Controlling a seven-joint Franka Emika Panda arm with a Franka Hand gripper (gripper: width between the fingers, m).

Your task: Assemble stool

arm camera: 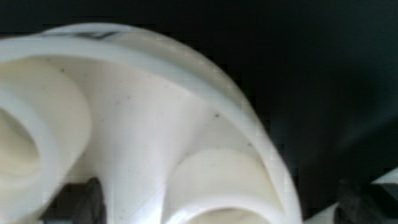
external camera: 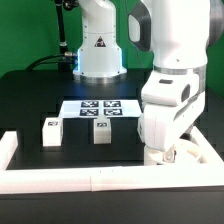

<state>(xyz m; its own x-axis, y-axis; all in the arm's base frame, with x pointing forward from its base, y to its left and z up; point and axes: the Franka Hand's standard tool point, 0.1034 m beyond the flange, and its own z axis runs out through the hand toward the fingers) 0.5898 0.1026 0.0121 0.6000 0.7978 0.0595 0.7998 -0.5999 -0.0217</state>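
Tool point(external camera: 165, 152) at seat disc point(arm camera: 160, 120) — black-and-white tags point(external camera: 51, 123) on legs point(external camera: 100, 134)

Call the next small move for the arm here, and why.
Probably a short straight lift clear of the seat disc. It fills the wrist view, so the arm hangs very close over it, while a leg and a second leg stand loose toward the exterior view's left, not yet fitted. The jaws are open.
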